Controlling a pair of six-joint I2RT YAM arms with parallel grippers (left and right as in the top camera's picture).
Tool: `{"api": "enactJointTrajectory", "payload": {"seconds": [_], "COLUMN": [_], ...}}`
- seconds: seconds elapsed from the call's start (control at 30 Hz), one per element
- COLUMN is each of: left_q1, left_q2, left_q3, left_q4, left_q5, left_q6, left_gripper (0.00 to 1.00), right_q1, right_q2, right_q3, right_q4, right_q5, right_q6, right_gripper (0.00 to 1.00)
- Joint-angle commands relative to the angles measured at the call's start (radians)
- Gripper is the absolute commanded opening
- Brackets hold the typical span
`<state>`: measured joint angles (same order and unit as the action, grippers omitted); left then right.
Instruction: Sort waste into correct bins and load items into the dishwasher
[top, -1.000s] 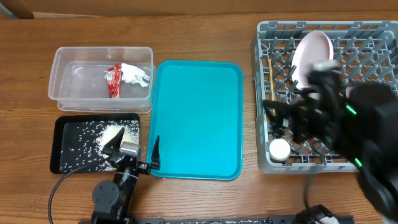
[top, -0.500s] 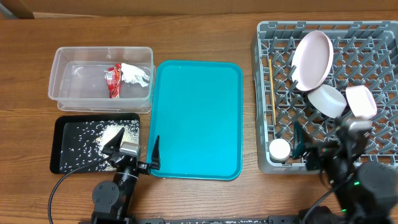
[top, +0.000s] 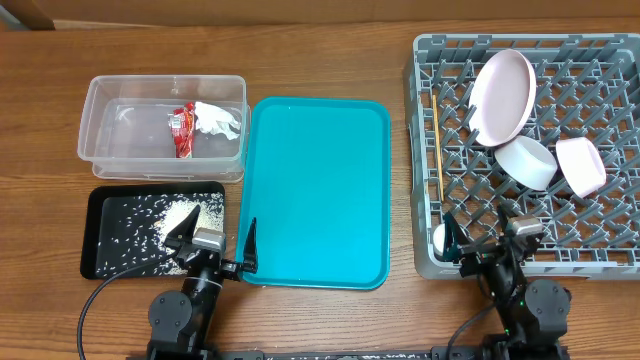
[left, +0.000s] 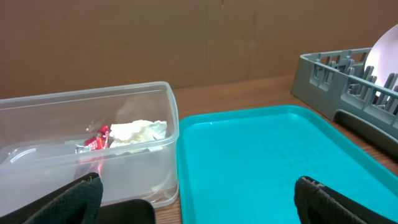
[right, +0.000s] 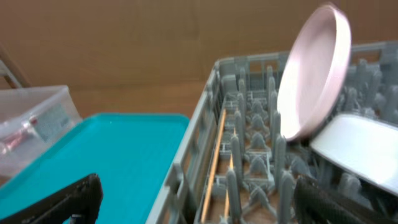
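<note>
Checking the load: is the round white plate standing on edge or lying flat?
On edge, tilted: the round white plate rises above the pegs of the grey plastic dish rack.

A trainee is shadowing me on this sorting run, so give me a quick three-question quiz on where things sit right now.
1. True or false: the red snack wrapper lies inside the clear tub.
2. Where is the loose rice? A) on the teal tray B) in the black tray C) in the clear tub
3. How many bowls sit in the dish rack?

Key: 1 true; 2 B; 3 two.
</note>
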<state>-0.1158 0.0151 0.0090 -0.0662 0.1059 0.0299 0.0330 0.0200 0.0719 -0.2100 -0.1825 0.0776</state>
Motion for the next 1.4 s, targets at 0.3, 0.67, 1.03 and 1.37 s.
{"api": "enactJointTrajectory", "payload": {"seconds": [0.3,0.67,1.03,1.37], "left_q1": [0.005,0.005,0.005,0.005], "left_q2": [-0.01,-0.01,-0.01,-0.01], "left_q3": [-0.005,-0.005,-0.005,-0.005], "left_q4": [0.0,0.0,0.0,0.0], "left_q5": [0.014,0.014,0.014,0.014], "left_q6": [0.013,0.013,0.013,0.013], "left_gripper": [1.0,1.0,1.0,1.0], "right_q1": [-0.002,-0.002,-0.002,-0.002], "right_q2": [-0.017,-0.017,-0.017,-0.017], "right_q3": [-0.064,-0.064,-0.064,-0.064], "right_q4": [0.149,0.149,0.149,0.149], "right_q5": [-0.014,-0.014,-0.013,-0.014], "right_q6": [0.0,0.0,0.0,0.0], "right_gripper": [1.0,1.0,1.0,1.0]}}
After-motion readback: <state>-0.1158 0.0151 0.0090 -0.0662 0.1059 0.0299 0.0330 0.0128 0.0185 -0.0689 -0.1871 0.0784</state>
